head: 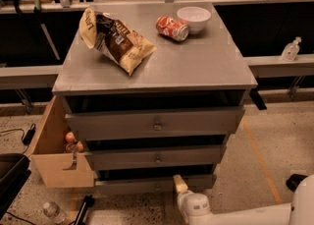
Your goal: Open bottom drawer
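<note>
The bottom drawer is the lowest and narrowest grey front of the cabinet, close to the floor, with a small round knob at its centre. A dark gap shows above its front panel. My gripper sits at the drawer's front, just right of the knob, on a white wrist that comes in from the bottom right. The gripper's tip overlaps the drawer's face; I cannot tell whether it touches it.
Two wider grey drawers sit above. On the cabinet top lie a chip bag, a red can and a white bowl. A tan cardboard box stands at the left. A bottle lies on the floor.
</note>
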You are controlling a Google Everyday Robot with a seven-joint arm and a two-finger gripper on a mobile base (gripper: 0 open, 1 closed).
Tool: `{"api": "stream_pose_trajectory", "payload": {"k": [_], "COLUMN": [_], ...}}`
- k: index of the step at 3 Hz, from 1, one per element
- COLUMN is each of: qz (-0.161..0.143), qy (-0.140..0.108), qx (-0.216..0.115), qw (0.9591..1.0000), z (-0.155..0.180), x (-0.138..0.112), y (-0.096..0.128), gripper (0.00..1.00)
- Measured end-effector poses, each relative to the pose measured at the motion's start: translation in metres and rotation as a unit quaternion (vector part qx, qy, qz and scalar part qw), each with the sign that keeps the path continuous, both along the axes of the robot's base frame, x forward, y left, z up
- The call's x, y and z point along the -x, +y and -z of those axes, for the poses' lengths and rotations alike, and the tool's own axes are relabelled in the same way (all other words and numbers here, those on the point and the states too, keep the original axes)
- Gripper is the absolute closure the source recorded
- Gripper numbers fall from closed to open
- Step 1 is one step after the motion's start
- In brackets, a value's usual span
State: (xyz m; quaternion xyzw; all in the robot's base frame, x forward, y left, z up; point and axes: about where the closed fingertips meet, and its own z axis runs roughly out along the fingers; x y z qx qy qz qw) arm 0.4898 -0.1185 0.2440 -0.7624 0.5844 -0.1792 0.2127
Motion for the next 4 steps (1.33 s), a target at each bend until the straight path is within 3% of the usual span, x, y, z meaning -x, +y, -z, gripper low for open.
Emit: {"api": "stream_pose_trajectory", "payload": {"k": [1,2,3,4], "qz": [0.005,0.004,0.009,0.018], "qy": [-0.017,-0.013,-0.012,-0.024], "qx": [0.025,0.02,-0.012,-0.06], "qw": [0.9995,0.9997,0.9998,0.9978], "z": [-0.003,-0.002,0.01,0.034], "x": [-0.007,-0.006,-0.021,-0.055], "y": [-0.009,-0.007,-0.004,0.005], "gripper": [0.0,0.0,0.0,0.0]}}
